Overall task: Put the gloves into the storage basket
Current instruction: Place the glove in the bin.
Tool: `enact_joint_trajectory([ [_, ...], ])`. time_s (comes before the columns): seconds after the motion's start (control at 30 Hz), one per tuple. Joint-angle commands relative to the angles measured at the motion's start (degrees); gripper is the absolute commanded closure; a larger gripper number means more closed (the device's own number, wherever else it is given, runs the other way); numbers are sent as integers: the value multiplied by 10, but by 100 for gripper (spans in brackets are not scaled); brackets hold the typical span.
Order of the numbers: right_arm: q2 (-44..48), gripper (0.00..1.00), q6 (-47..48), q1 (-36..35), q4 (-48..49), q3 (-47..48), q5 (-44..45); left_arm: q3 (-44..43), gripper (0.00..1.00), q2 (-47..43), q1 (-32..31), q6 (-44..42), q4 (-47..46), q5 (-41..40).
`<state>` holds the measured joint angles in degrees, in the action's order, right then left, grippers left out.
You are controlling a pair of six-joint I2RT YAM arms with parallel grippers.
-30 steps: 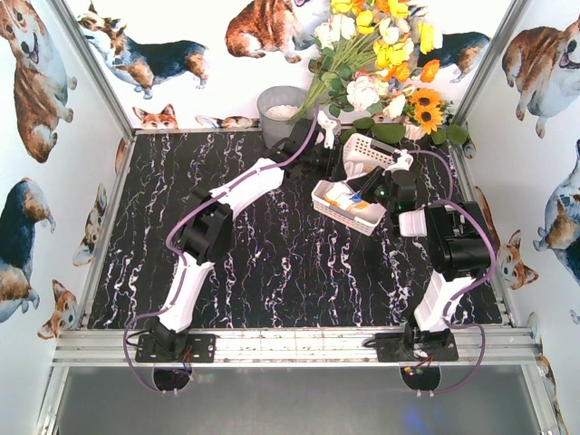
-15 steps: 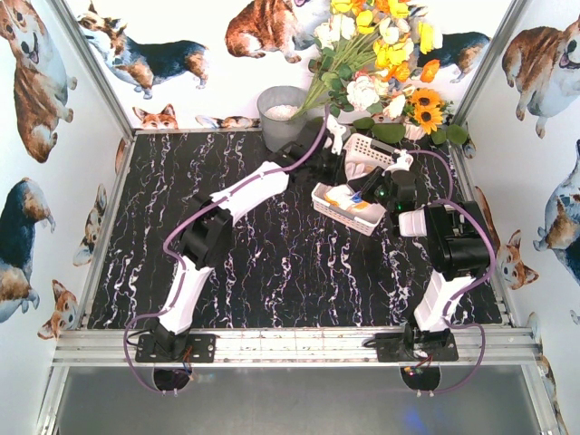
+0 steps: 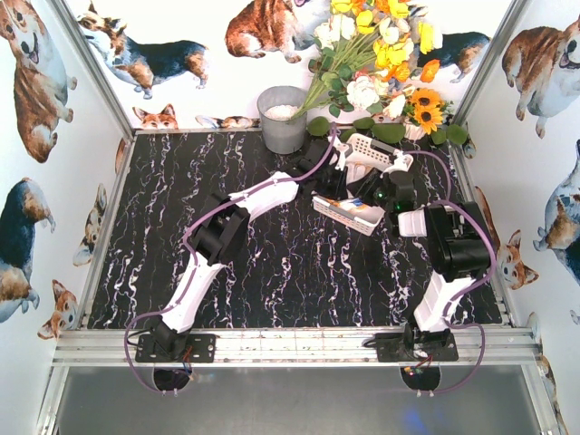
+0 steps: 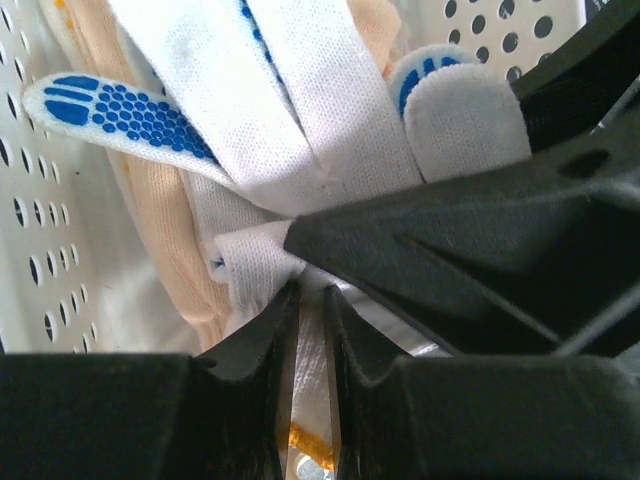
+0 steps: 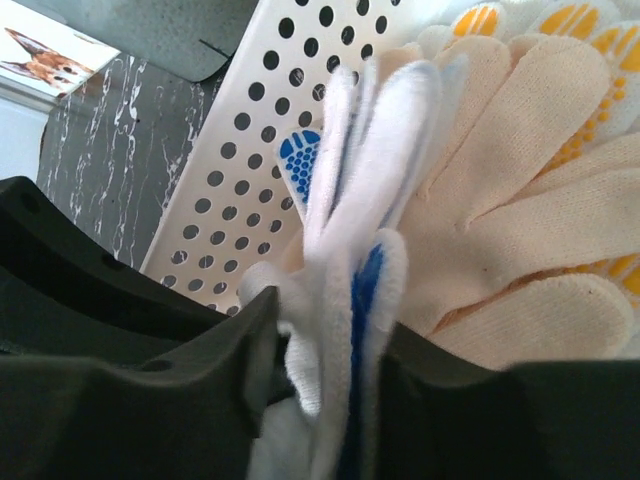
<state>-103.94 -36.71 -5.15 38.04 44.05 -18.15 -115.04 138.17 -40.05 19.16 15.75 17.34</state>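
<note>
The white perforated storage basket [image 3: 344, 216] stands at the back right of the table. Both grippers are inside it. My left gripper [image 3: 333, 181] [image 4: 310, 295] is shut on a white glove [image 4: 330, 120] with blue-dotted fingertips, gripping it near its orange-trimmed cuff. My right gripper [image 3: 376, 192] [image 5: 330, 330] is opening on a white and blue glove [image 5: 350, 200] that hangs over cream gloves [image 5: 520, 200] with orange dots lying in the basket. The basket's lattice wall [image 4: 40, 250] [image 5: 260, 130] shows in both wrist views. The right gripper's black body crosses the left wrist view.
A grey metal bucket [image 3: 283, 118] stands at the back, left of the basket. A bunch of artificial flowers [image 3: 381, 54] leans over the back right corner. Printed walls close in the black marbled table [image 3: 181, 181] on three sides.
My left gripper has moved down into the basket and shut on the white glove. The right gripper has stayed at the basket.
</note>
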Motion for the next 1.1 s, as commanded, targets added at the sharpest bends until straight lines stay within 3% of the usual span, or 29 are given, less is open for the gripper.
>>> enact_joint_trajectory([
  [0.0, 62, 58, 30, 0, -24, 29, -2, -3, 89, 21, 7, 11, -28, -6],
  [0.17, 112, 46, 53, 12, -99, 47, 16, -3, 89, 29, 9, 18, -37, -6],
  [0.6, 213, 47, 46, 17, -438, 114, 84, 14, 83, 22, 10, 31, -61, -2],
  [0.8, 206, 47, 42, 17, -497, 131, 107, 29, 76, 9, 10, 34, -76, 2],
  [0.97, 201, 46, -15, 17, -569, 164, 102, 30, 72, -13, 10, 37, -88, 9],
  [1.07, 196, 44, -48, 8, -564, 163, 91, 29, 71, -24, 10, 39, -96, 15],
])
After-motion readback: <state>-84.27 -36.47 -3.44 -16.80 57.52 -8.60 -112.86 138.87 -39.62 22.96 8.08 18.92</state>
